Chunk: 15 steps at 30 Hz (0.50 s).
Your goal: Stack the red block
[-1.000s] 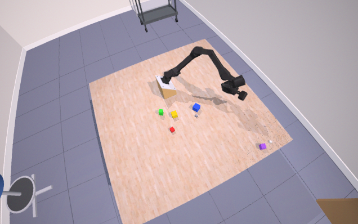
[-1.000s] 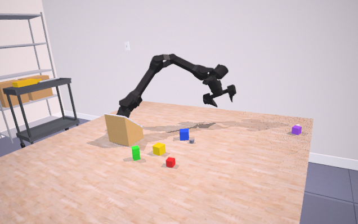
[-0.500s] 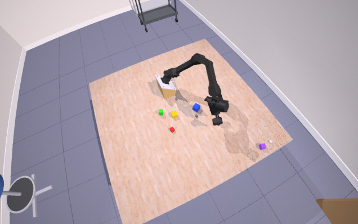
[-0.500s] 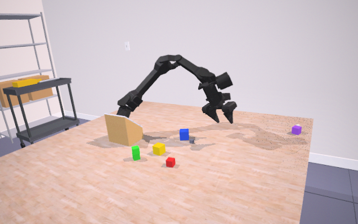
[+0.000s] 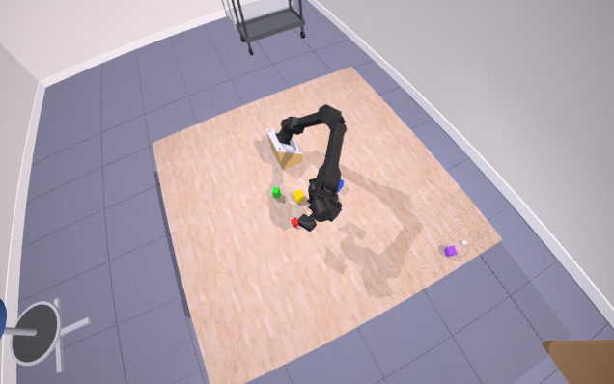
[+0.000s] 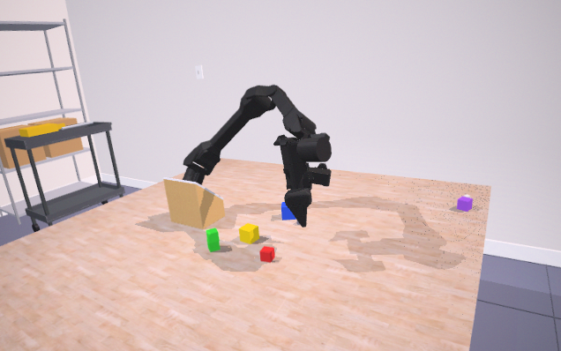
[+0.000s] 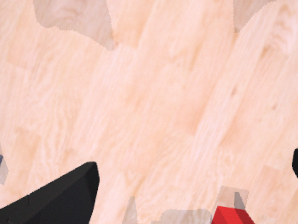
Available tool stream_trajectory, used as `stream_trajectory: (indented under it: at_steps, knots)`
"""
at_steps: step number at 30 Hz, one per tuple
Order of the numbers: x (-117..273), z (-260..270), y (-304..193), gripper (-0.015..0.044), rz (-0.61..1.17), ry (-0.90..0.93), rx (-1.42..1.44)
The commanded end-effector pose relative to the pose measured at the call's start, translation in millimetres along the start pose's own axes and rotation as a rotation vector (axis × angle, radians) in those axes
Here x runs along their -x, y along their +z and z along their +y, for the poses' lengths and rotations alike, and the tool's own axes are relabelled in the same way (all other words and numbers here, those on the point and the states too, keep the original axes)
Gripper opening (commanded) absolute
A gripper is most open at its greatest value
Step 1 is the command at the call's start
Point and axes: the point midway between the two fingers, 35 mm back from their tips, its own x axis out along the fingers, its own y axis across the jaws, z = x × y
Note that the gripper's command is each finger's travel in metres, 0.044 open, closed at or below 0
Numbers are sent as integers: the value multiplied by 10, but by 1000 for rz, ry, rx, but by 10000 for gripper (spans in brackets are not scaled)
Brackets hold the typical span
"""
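The red block (image 5: pixel 294 222) (image 6: pixel 267 254) (image 7: pixel 231 216) rests on the wooden table top; the wrist view shows it cut off at the bottom edge, right of the middle. The green tower (image 5: pixel 276 192) (image 6: pixel 213 240) stands upright, with nothing on top. My gripper (image 7: pixel 196 165) is open and empty, pointing down above the table. In the exterior view it hangs to the right of the red block and higher. In the top view one finger appears close beside the red block, and the other finger is hidden by the arm.
A yellow block (image 5: pixel 299 196) (image 6: pixel 249 234) lies between the green tower and the arm in the top view. A blue block (image 5: pixel 341 184) (image 6: pixel 287 212) is partly hidden behind the arm. A purple block (image 5: pixel 450 251) (image 6: pixel 464 204) and a small white object (image 5: pixel 463 242) are near the far right corner.
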Motion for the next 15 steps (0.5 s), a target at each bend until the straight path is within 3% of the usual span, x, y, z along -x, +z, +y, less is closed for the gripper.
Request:
stream_trajectory:
  at_steps: [1, 5, 15]
  knots:
    - [50, -314, -521, 440, 81, 32, -189]
    - [86, -455, -891, 440, 130, 68, -314]
    - [-22, -495, -954, 440, 132, 70, -319]
